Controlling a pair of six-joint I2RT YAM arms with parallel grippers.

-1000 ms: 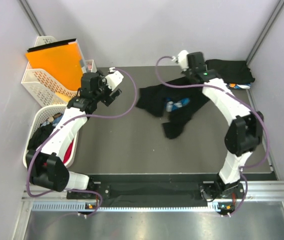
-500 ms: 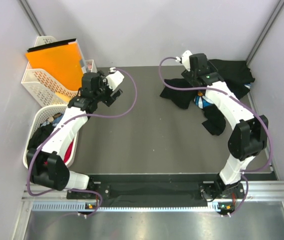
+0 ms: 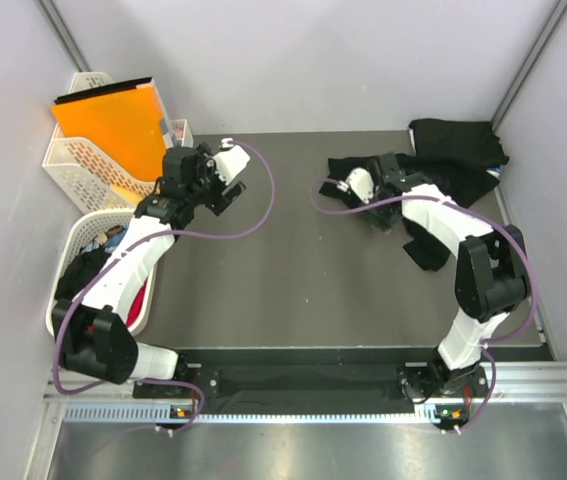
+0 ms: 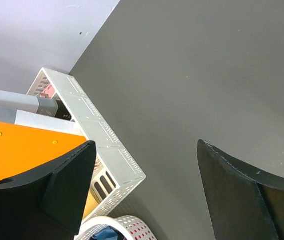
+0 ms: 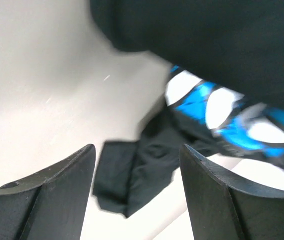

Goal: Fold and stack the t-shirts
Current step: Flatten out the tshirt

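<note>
T-shirt (image 3: 425, 245) lies crumpled at the counter's (image 3: 293, 270) far right, under your right gripper (image 5: 136, 150), whose jaws are spread, pinching nothing.
What could go wrong?
Close there and you may catch bunched layers, dragging it onto the black pile (image 3: 458, 140) beside it. Your left gripper (image 4: 146, 145) hangs spread, empty.
And the baskets?
The round basket (image 3: 98, 216) holds dark and red clothes (image 3: 141, 300); the tall basket (image 3: 73, 160) holds the orange folder (image 3: 113, 125).

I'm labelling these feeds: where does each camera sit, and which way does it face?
Top external: high behind the robot, looking down on the table; left arm and right arm show whole.
Left wrist: on the left arm, looking down past the open left gripper at the white basket and orange folder.
Right wrist: low over the black t-shirt, the open right gripper framing it.
Shared: top external also shows the basket, folder and shirt.
</note>
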